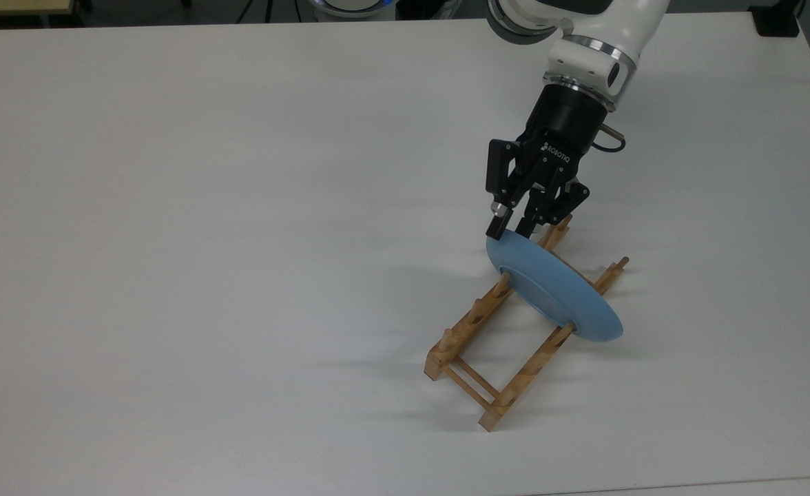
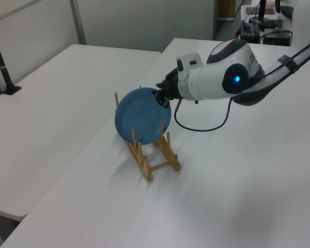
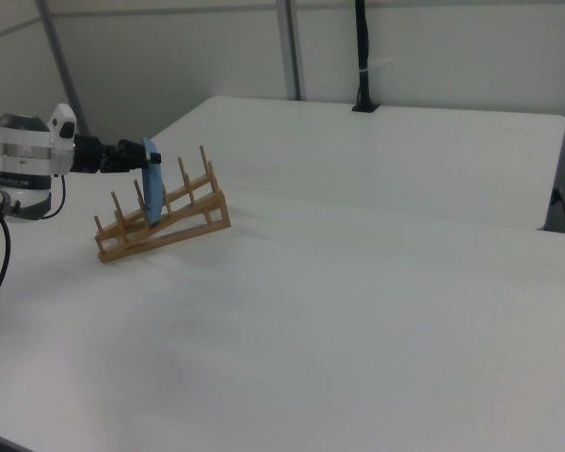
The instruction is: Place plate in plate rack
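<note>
white table [image 1: 240, 207], black pole [image 3: 361, 56], grey wall panels [image 3: 452, 56]
</note>
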Tool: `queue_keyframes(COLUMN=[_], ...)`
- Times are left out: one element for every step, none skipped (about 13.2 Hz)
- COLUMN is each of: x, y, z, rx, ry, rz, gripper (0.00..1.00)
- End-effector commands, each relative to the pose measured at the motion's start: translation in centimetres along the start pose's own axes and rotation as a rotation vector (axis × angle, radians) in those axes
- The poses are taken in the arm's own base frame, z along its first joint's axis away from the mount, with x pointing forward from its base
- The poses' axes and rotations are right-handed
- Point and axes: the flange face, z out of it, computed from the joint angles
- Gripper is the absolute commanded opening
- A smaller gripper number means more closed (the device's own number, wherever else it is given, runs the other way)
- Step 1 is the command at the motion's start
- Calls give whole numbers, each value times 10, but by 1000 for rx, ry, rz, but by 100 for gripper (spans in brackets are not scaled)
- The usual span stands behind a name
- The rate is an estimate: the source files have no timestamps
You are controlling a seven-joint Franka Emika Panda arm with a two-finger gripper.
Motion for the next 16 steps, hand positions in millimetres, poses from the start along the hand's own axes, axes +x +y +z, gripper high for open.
queue_keyframes(x=[7,20,24,31,40,44,50,56,60,61,64,64,63,62,61,60], y=[9,17,20,26,37,42,49,60,75,86,105,126,133,142,155,168], z=[-5,-10,-12,-19,-30,-36,-46,-54,-57,-60,-68,-73,-81,-86,-88,-89], rx=[-20,-8,0,9,19,39,60,73,75,76,80,102,127,139,140,144], ry=[-9,-34,-64,-75,-96,-133,-169,-205,-249,-305,-391,-489,-549,-600,-645,-692], rz=[47,104,138,167,215,262,311,361,415,467,526,552,561,577,611,649], gripper=[100,100,100,100,100,100,100,100,100,100,100,100,100,100,100,100])
